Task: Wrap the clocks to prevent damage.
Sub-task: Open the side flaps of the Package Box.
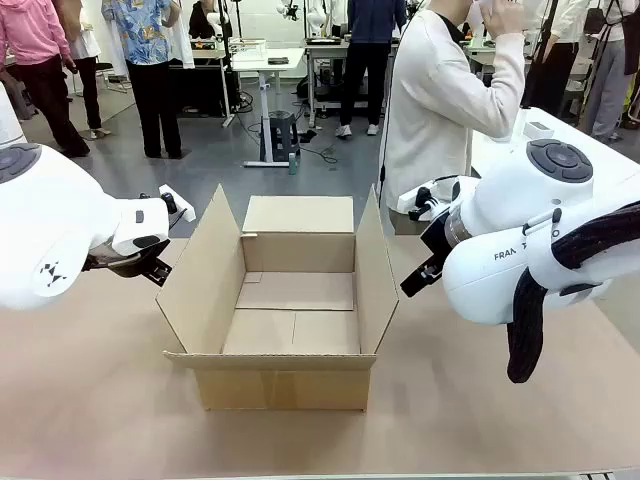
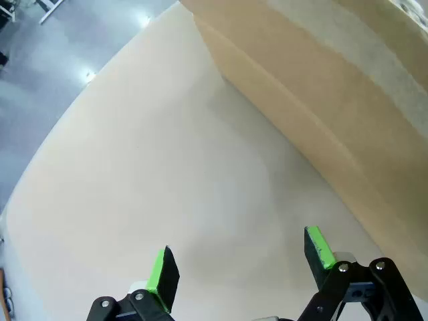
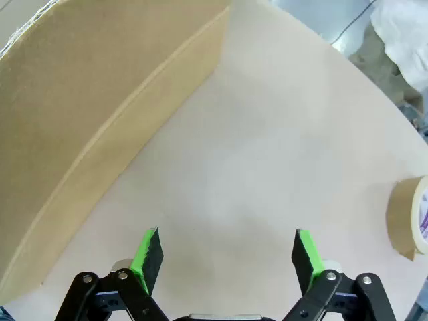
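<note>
The clocks are out of view. An open, empty cardboard box [image 1: 295, 310] stands in the middle of the tan table [image 1: 90, 400] with its flaps up. My left gripper [image 2: 241, 251] hangs open over bare table, left of the box wall [image 2: 321, 100]. On the other side of the box, my right gripper [image 3: 227, 242] is also open over bare table, with the box's other wall [image 3: 87, 100] beside it. Nothing sits between either pair of green pads.
A roll of brown tape [image 3: 409, 217] lies on the table to the right of my right gripper. A person in a white top [image 1: 440, 100] stands at the far side, behind the box's right flap. Other people and desks are farther back.
</note>
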`<state>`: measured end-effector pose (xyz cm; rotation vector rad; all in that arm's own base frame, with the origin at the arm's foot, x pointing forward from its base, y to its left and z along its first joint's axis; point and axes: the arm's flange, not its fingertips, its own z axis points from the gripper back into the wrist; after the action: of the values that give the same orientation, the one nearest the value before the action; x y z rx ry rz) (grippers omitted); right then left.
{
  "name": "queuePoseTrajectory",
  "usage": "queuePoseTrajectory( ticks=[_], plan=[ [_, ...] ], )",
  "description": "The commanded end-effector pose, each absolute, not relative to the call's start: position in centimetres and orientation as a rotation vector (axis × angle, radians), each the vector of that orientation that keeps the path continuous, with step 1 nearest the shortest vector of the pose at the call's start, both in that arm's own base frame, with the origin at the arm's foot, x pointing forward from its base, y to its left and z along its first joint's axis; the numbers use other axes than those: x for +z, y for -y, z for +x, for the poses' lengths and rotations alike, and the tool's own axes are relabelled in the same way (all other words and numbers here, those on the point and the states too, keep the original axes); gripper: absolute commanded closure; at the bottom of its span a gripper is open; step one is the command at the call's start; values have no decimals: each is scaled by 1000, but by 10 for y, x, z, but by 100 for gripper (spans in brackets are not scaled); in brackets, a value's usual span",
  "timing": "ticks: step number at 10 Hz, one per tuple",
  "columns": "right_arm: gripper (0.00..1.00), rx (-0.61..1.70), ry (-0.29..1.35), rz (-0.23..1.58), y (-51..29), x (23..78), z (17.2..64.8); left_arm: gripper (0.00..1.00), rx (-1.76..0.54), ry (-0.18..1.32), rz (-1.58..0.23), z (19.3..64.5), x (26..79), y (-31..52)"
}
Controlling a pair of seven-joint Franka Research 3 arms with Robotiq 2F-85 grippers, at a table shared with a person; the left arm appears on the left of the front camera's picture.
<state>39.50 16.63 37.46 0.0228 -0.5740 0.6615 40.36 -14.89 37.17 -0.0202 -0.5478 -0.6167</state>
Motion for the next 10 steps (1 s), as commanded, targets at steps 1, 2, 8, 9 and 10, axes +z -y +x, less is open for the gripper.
queuePoseTrajectory(
  ticks=[1, 2, 8, 9, 10],
  plan=[
    [0, 662, 574, 23, -166, 375, 395, 0, -617, 548, -20, 404, 372, 149],
    [0, 662, 574, 23, -166, 375, 395, 0, -617, 548, -20, 404, 372, 149],
    [0, 662, 574, 23, -166, 375, 395, 0, -617, 548, -20, 404, 372, 149],
    [0, 662, 574, 23, -166, 375, 395, 0, -617, 548, -20, 404, 372, 149],
    [0, 662, 574, 23, -166, 375, 395, 0, -617, 548, -20, 404, 372, 149]
  ],
)
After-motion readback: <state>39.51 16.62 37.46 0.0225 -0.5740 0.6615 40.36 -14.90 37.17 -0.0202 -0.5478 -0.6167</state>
